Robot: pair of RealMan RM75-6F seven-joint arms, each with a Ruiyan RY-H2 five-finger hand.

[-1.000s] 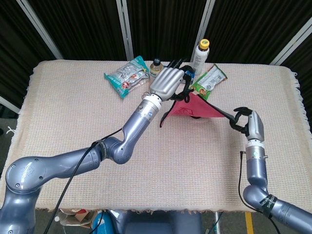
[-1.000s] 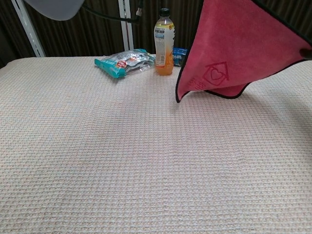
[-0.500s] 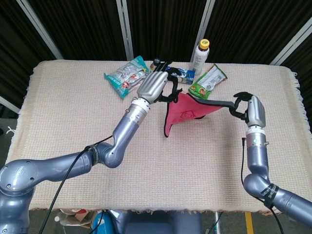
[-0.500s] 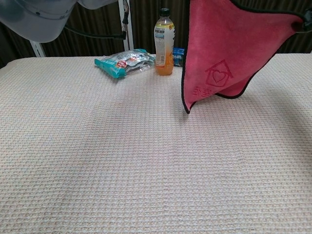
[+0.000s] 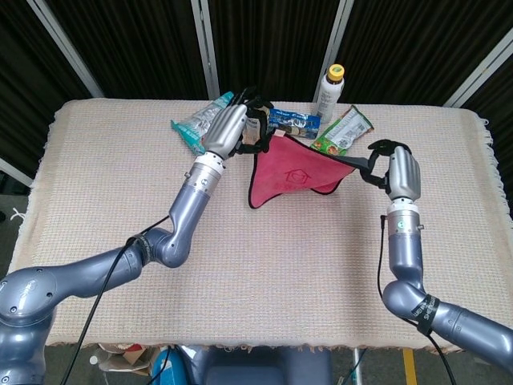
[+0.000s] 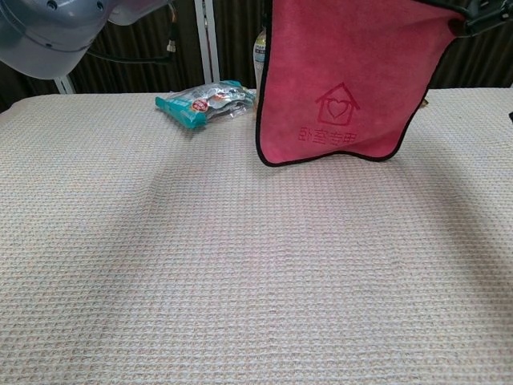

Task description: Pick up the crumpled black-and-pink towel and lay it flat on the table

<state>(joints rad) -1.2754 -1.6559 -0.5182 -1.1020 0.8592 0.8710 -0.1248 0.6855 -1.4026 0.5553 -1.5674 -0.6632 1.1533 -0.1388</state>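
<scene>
The pink towel [image 5: 290, 172] with black trim hangs spread between both hands above the far middle of the table. In the chest view the towel [image 6: 341, 88] hangs flat and shows a house-and-heart mark, its lower edge just above the cloth. My left hand [image 5: 234, 128] pinches its upper left corner. My right hand [image 5: 394, 170] grips the upper right corner; only its fingertips [image 6: 487, 11] show at the chest view's top right edge. The left arm [image 6: 56, 28] fills the top left of the chest view.
A teal snack packet [image 5: 202, 124] lies at the far left of centre, also seen as the packet [image 6: 205, 103]. A blue wrapper [image 5: 292, 123], a green snack bag [image 5: 343, 130] and a white-labelled bottle [image 5: 329, 92] stand behind the towel. The table [image 5: 264, 281] wears a beige waffle cloth.
Both hands moved left with the towel and drew apart. The towel went from a drooping triangle to a spread, nearly square hanging sheet, now hiding the orange bottle in the chest view.
</scene>
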